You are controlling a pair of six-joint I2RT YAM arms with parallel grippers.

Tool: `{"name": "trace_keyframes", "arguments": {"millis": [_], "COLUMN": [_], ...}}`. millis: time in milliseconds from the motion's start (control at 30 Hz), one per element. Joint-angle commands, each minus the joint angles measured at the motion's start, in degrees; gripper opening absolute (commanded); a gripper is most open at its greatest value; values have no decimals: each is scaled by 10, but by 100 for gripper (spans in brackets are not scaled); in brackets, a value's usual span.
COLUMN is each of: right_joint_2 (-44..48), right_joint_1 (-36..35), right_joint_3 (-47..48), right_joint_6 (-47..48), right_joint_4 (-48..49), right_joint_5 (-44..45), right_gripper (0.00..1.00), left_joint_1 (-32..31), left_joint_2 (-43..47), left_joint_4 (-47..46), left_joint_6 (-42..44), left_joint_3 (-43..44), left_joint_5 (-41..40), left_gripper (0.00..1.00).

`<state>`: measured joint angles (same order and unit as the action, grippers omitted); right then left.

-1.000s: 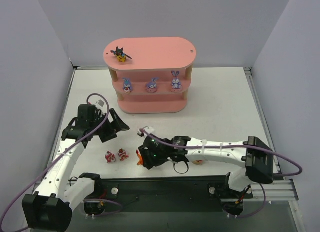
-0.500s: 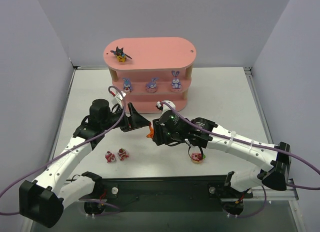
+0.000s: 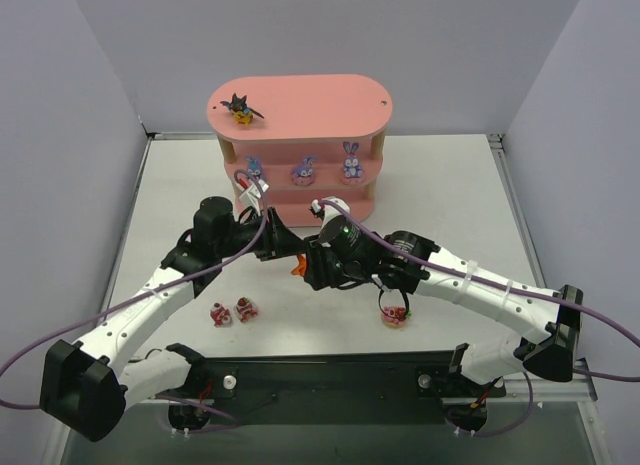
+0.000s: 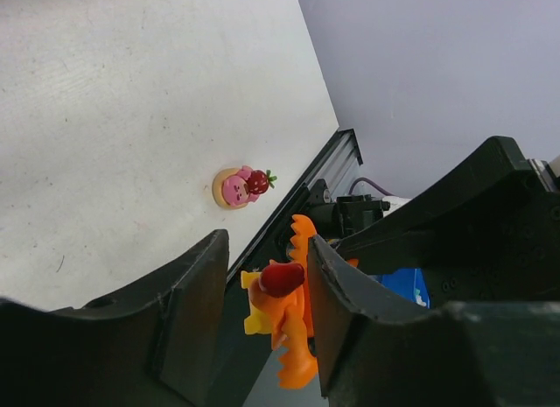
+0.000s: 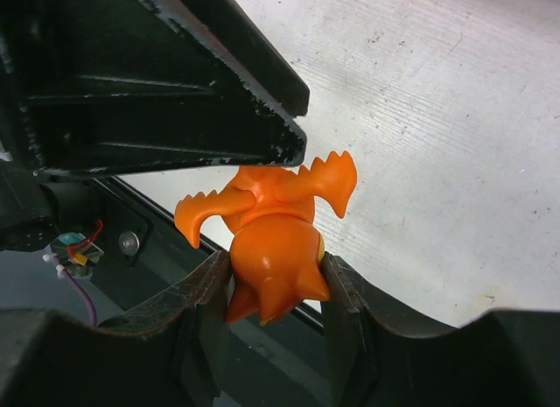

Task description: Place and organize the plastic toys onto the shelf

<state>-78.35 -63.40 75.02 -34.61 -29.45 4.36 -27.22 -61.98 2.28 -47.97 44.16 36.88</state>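
One orange plastic figurine (image 5: 271, 241), before pink three-tier shelf (image 3: 300, 100): right gripper (image 5: 276, 276) clamps it, left gripper (image 4: 267, 258) half-closed around; release once left pinches squarely.

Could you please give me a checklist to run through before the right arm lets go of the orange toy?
1. The right gripper clamps the orange toy: ok.
2. The toy sits inside the left gripper: ok.
3. Its fingers are closed on the toy: cannot tell; the left wrist view shows a gap on one side.
4. Free space on the shelf top beside the bat: ok.
5. The red-and-white toys are shelved: not ok; they lie on the table.
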Motion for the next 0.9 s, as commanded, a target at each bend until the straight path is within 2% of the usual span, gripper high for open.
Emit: {"name": "trace_keyframes", "arguments": {"millis": [0, 100, 167, 200, 233, 267, 300, 400, 467, 600, 700, 867], "right_joint_2": [-1, -1, 0, 1, 3, 6, 8, 29, 51, 86, 108, 148], "right_joint_1": [2, 3, 3, 3, 3, 3, 2, -4, -11, -22, -23, -24], "right_joint_3": [28, 30, 32, 33, 33, 33, 33, 21, 15, 6, -1, -15], "right_joint_6": [10, 6, 4, 1, 0, 0, -1, 2, 9, 31, 52, 77], "right_joint_4": [-13, -13, -13, -12, -12, -12, -13, 3, 23, 65, 102, 174], "right_joint_5": [-7, -4, 0, 3, 6, 11, 17, 48, 67, 103, 119, 140], "right_gripper": [1, 1, 1, 3, 6, 12, 31, 64, 73, 79, 79, 78], "left_joint_1": [-3, -4, -5, -5, -5, -5, -5, -4, -4, -3, -2, 1], "left_joint_2": [-10, -15, -12, -10, -9, -8, -6, 0, 4, 2, 4, 11], "left_joint_4": [-36, -37, -36, -36, -35, -33, -36, -62, -79, -83, -113, -211], "left_joint_6": [0, -3, -5, -5, -12, -17, -26, -79, -129, -192, -254, -346], "left_joint_3": [2, 1, -1, 0, -1, -1, -2, -5, -2, 14, 16, -1], "left_joint_5": [0, 5, 4, 3, 2, 0, 0, 2, -4, -11, -6, -4], "left_gripper": [40, 31, 21, 15, 0, 0, 0, 0, 0, 0, 0, 0]}}
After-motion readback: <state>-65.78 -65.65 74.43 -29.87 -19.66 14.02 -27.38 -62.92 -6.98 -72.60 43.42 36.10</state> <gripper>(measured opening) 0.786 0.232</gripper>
